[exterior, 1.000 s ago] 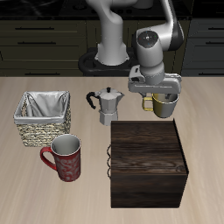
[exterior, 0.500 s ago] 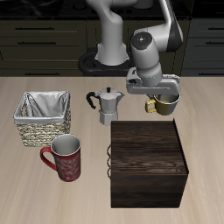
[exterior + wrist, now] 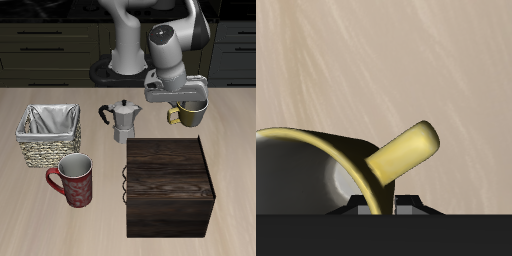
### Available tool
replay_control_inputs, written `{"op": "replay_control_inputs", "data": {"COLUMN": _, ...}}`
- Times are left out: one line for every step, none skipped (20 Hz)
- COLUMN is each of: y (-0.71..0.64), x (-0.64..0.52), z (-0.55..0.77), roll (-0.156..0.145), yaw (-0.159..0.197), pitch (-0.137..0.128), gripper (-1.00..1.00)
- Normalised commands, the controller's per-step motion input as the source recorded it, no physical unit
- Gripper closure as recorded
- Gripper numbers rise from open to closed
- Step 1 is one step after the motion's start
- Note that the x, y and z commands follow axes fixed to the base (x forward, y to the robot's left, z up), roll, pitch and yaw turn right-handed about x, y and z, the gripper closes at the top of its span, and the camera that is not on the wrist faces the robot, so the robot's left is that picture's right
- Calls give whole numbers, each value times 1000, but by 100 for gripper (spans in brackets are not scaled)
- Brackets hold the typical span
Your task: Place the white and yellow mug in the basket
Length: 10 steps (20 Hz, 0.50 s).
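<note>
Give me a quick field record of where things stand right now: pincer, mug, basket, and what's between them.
pincer: shut on the white and yellow mug's rim
white and yellow mug: gripped, apparently off the table, behind the dark wooden box
basket: holds no mug, across the table
between: moka pot
also near basket: red mug, toward the front edge

A metal moka pot (image 3: 122, 122) stands upright mid-surface (image 3: 230, 160). Nearer the front edge, a dark wooden box (image 3: 169, 186) sits just before it. A dark red patterned mug (image 3: 74, 181) stands apart from the box, its handle apparently pointing away from it.
</note>
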Motion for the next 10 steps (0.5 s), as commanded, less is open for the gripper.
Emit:
{"op": "replay_control_inputs", "data": {"y": -55, "x": 92, "z": 474, "roll": -9, "yaw": 38, "pitch": -40, "gripper": 100}}
{"op": "replay_control_inputs", "data": {"y": 9, "x": 76, "z": 498, "roll": 24, "yaw": 31, "pitch": -45, "gripper": 100}}
{"op": "replay_control_inputs", "data": {"y": -36, "x": 40, "z": 521, "roll": 8, "yaw": 48, "pitch": -107, "gripper": 100}}
{"op": "replay_control_inputs", "data": {"y": -152, "x": 78, "z": 453, "roll": -72, "yaw": 82, "pitch": -143, "gripper": 100}}
{"op": "replay_control_inputs", "data": {"y": -86, "x": 105, "z": 361, "roll": -21, "yaw": 22, "pitch": -30, "gripper": 100}}
{"op": "replay_control_inputs", "data": {"y": -143, "x": 133, "z": 370, "roll": 16, "yaw": 56, "pitch": -56, "gripper": 100}}
{"op": "replay_control_inputs", "data": {"y": -261, "x": 202, "z": 560, "roll": -52, "yaw": 7, "pitch": 38, "gripper": 100}}
{"op": "replay_control_inputs", "data": {"y": -114, "x": -12, "z": 415, "roll": 39, "yaw": 44, "pitch": -50, "gripper": 100}}
{"op": "replay_control_inputs", "data": {"y": -122, "x": -118, "z": 553, "roll": -83, "yaw": 50, "pitch": -127, "gripper": 100}}
{"op": "replay_control_inputs", "data": {"y": 4, "x": -119, "z": 426, "roll": 28, "yaw": 49, "pitch": -88, "gripper": 100}}
